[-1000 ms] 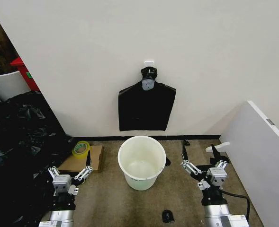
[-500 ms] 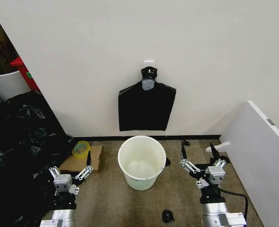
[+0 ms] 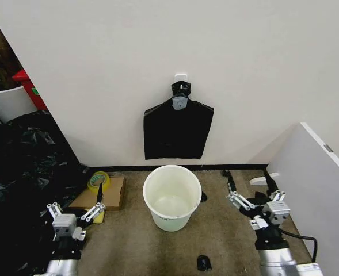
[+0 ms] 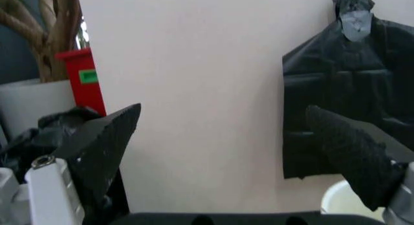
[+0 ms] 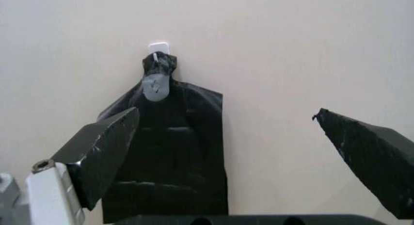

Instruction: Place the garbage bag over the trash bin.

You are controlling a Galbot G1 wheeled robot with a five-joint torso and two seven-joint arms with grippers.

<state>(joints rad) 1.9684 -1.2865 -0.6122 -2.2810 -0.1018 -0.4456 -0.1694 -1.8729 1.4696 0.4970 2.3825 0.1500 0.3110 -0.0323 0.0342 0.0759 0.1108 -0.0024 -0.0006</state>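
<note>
Both hands have swung outward from the bin (image 3: 172, 197) on the floor by the wall, the left hand (image 3: 77, 211) and right hand (image 3: 254, 191) wide open and empty, so the bag (image 3: 178, 130) hanging above remains untouched.

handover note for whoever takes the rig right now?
Left hand: open, empty, raised, left of the bin.
Right hand: open, empty, raised on the right of the bin.
Garbage bag: hanging flat from a wall hook, above and behind the bin.
Trash bin: upright on the floor between the hands, no liner.
Done: nothing.
Left: take the bag off the hook and fit it over the bin.
</note>
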